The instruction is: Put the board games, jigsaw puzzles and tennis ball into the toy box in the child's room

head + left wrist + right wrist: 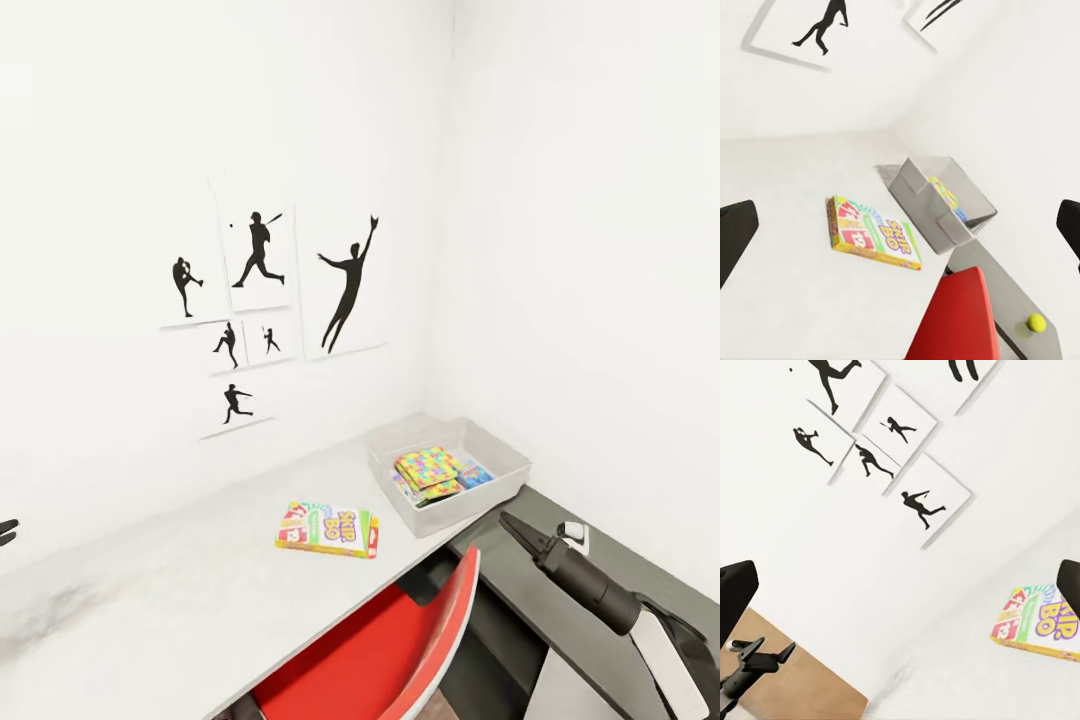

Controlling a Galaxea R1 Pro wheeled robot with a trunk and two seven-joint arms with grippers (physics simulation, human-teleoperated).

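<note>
A child's room: 6 baseball-silhouette prints (262, 318) on the wall at 11 o'clock, a toy box (450, 472) and a board game (328, 529) on the white table (150, 590).

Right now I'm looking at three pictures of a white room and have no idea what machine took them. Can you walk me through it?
It is a simulated two-armed robot on wheels. The big picture is from a camera on its head, looking down at a white table. The dark pointed arm low on that side ends in its right hand. The other two pictures come from cameras on each wrist; the black shapes at their edges are the fingers of each hand, spread apart and holding nothing. On the table lie a colourful board game and a grey toy box with bright puzzles already inside. A red chair stands in front. A tennis ball rests on a darker surface beside it. Baseball silhouettes decorate the wall.
</note>
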